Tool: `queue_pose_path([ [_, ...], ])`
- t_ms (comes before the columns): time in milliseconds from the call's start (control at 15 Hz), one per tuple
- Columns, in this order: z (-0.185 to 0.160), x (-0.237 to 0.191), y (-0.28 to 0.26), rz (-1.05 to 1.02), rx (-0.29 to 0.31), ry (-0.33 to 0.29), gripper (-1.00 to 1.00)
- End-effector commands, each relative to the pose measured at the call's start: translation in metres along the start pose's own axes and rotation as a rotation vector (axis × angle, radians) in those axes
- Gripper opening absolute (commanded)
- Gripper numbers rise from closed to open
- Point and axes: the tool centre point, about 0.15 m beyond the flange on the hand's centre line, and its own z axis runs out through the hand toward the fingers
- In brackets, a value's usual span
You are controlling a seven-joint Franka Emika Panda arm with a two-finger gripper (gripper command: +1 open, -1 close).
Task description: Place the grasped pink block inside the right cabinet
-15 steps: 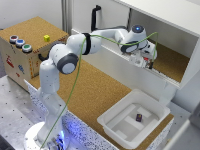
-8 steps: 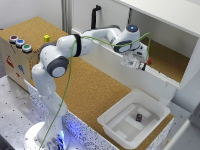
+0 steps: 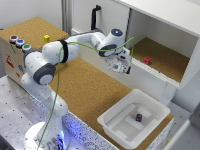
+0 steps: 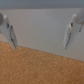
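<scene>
The pink block (image 3: 147, 60) lies on the cork-brown floor of the right cabinet (image 3: 169, 59), near its front edge, with nothing holding it. My gripper (image 3: 124, 67) hangs outside the cabinet's opening, to the exterior view's left of the block and apart from it. In the wrist view the gripper (image 4: 40, 46) is open, with both fingers (image 4: 11, 36) spread wide and nothing between them. That view shows only a white wall and cork surface below.
A white plastic tray (image 3: 116, 123) holding a dark purple cube (image 3: 139, 118) stands at the front right. A yellow cube (image 3: 46, 38) lies on the cork at the back left. A white panel with a black handle (image 3: 94, 17) stands behind the arm.
My gripper has drawn back out of the cabinet toward the exterior view's left. The pink block stays behind on the cabinet floor.
</scene>
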Motion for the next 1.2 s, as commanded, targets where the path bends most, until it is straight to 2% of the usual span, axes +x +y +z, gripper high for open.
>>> queue_pose_path([
  [0,0.006,-0.006,-0.018,0.012,-0.033,0.002,1.0],
  [867,0.006,-0.006,-0.018,0.012,-0.033,0.002,1.0],
  [933,0.003,-0.002,-0.011,0.005,0.009,0.001,1.0],
  [1133,-0.008,-0.023,-0.009,0.008,0.023,0.04,1.0],
])
